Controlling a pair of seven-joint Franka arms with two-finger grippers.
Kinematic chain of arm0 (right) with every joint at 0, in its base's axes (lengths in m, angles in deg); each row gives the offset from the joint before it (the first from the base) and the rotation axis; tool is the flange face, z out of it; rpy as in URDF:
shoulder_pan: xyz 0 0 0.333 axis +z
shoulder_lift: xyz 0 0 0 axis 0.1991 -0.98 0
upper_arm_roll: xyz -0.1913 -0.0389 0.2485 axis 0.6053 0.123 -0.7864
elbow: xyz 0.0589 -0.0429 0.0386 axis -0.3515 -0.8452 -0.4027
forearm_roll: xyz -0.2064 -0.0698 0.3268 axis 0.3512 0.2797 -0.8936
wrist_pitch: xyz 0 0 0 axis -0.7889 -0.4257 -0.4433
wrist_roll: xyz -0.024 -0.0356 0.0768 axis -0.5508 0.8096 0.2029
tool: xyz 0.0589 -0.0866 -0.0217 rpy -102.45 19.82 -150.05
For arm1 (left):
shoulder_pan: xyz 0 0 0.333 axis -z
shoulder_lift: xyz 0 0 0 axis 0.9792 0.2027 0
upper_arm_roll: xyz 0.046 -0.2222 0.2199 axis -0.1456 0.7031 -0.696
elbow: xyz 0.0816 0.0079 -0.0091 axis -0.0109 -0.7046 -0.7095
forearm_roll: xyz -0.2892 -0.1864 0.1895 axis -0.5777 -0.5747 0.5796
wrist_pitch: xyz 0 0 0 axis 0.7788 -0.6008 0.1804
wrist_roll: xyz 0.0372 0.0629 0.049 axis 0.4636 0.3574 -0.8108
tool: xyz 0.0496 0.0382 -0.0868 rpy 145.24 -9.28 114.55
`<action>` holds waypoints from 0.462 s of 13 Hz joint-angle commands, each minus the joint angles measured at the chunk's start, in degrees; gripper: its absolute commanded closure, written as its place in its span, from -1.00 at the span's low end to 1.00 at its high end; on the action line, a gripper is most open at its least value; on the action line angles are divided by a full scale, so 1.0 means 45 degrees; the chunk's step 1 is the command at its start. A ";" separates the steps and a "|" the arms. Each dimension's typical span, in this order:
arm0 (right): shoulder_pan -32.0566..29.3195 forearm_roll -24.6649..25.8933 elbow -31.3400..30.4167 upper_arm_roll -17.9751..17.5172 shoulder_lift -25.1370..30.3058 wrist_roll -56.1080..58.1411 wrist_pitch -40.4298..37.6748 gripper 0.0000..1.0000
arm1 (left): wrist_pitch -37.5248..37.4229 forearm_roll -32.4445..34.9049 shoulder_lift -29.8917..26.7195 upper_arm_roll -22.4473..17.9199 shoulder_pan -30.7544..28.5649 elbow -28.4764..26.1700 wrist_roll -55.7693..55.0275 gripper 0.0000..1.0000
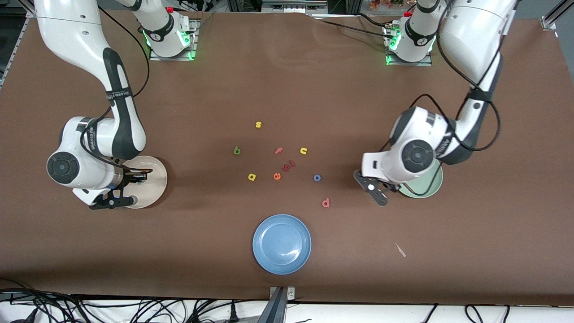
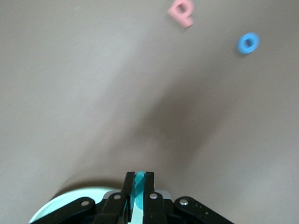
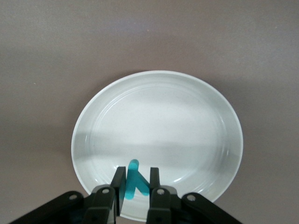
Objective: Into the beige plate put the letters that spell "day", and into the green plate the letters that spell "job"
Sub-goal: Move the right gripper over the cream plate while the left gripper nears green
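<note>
- Front view: my two arms reach over a brown table. My right gripper (image 1: 117, 197) hangs over the beige plate (image 1: 154, 181) at the right arm's end. My left gripper (image 1: 376, 190) hangs at the edge of the green plate (image 1: 430, 188) at the left arm's end. Loose letters lie between the plates: a yellow "s" (image 1: 258, 124), a green "b" shape (image 1: 236, 150), a pink "f" (image 1: 278, 151), a yellow "u" (image 1: 303, 150), a yellow "a" (image 1: 251, 176), an orange "e" (image 1: 277, 176), a dark red pair (image 1: 289, 165), a blue "o" (image 1: 317, 177) and a pink "d" shape (image 1: 326, 202). A blue plate (image 1: 281, 243) sits nearest this camera.
- Left wrist view: my left fingers are pinched on a thin teal letter (image 2: 138, 186), most likely the "j". The green plate's rim shows just under them; the pink "d" shape and blue "o" lie well apart on the bare table.
- Right wrist view: my right fingers are clamped on a teal "y" (image 3: 134, 179), held above the beige plate's bowl and close to its near rim.
- Handling, as I judge it: these look like foam, very light, soft and a little springy. They should squash under a hard squeeze, so I would pinch each gently across its flat faces or a straight stem. They may cling to a pad on release or bounce out of a shallow plate, so a low drop suits.
</note>
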 commanded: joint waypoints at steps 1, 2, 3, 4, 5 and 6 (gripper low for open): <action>0.0001 -0.0118 -0.0011 -0.0066 -0.0136 0.0230 0.0163 0.30 | -0.0324 0.0168 -0.0023 0.0069 -0.0233 -0.0016 0.0199 1.00; 0.0001 -0.0118 -0.0011 -0.0086 -0.0137 0.0075 0.0163 -0.57 | -0.0324 0.0168 0.0036 0.0069 -0.0485 -0.0055 0.0237 1.00; 0.0040 -0.0118 -0.0011 -0.0086 -0.0117 0.0113 0.0124 -1.00 | -0.0344 0.0188 0.0056 0.0069 -0.0720 -0.0075 0.0257 1.00; 0.0098 -0.0137 -0.0011 -0.0105 -0.0079 0.0074 0.0008 -1.00 | -0.0344 0.0188 0.0056 0.0069 -0.0858 -0.0094 0.0528 1.00; 0.0196 -0.0137 -0.0011 -0.0144 -0.0039 -0.0003 -0.0032 -1.00 | -0.0344 0.0188 0.0056 0.0069 -0.0917 -0.0075 0.0840 1.00; 0.0216 -0.0137 -0.0011 -0.0183 0.0038 -0.0004 -0.0149 -1.00 | -0.0344 0.0188 0.0075 0.0069 -0.0937 -0.0075 0.0882 1.00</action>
